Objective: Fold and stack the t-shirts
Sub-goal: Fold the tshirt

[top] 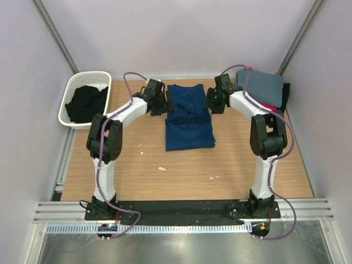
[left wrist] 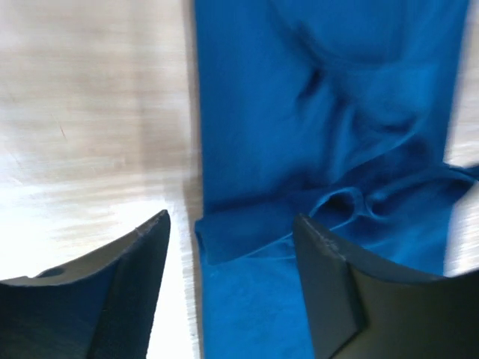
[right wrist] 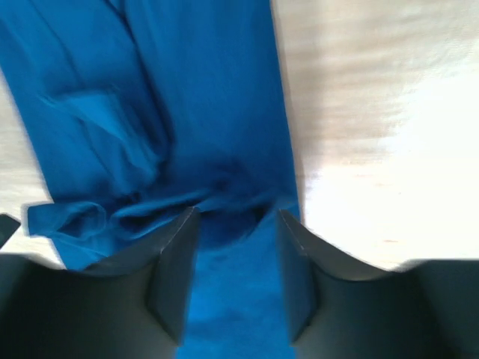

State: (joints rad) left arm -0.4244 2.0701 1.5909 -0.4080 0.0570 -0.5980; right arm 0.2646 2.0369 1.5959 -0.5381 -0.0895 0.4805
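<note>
While your left gripper point(left wrist: 230, 218) and right gripper point(right wrist: 238, 213) held fingers apart, the folded blue cloth t-shirt point(top: 188, 118) lay unclamped beneath both gaps.

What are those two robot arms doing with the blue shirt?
Folding it. The blue t-shirt lies partly folded in the middle of the table. The left tool and the right tool hover over its far end, one at each side, both open and gripping nothing. A pile of folded shirts, grey on top, sits at the far right corner, and a white basket on the left holds black cloth.
</note>
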